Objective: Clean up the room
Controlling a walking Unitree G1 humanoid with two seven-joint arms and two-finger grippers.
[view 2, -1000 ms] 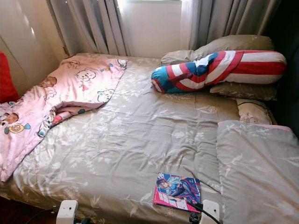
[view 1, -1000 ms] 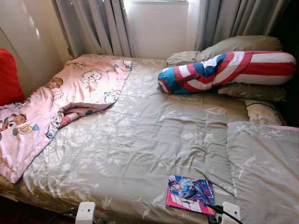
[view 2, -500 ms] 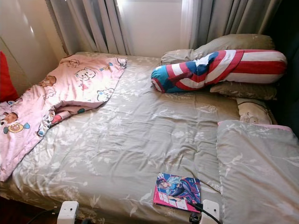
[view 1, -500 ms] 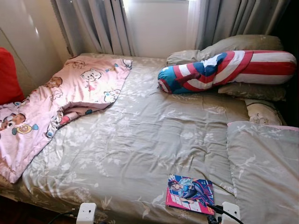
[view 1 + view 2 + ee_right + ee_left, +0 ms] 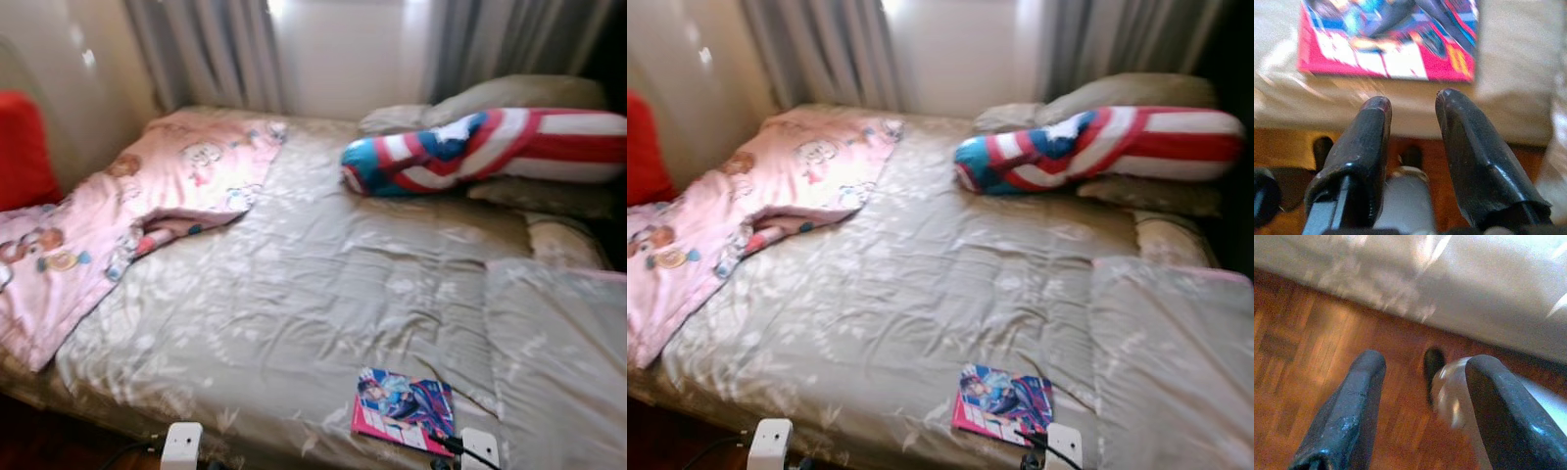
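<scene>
A pink-edged comic book (image 5: 404,411) lies flat on the grey-green flowered bed cover (image 5: 294,294), near the bed's front edge on the right. My right gripper (image 5: 1413,98) is open, low at the bed's edge, its fingertips just short of the book (image 5: 1386,39). My left gripper (image 5: 1425,364) is open too, with nothing between its fingers, hanging over the wooden floor (image 5: 1298,372) beside the bed. A pink cartoon blanket (image 5: 147,206) sprawls crumpled over the bed's left side. A red, white and blue bolster pillow (image 5: 480,152) lies at the head.
Grey pillows (image 5: 519,93) sit behind and under the bolster. A folded grey quilt (image 5: 558,362) covers the bed's right side. A red cushion (image 5: 22,147) stands at the far left. Curtains (image 5: 216,49) hang behind the bed.
The whole picture has shifted slightly and blurred, so the camera has moved. The things on the bed lie where they were.
</scene>
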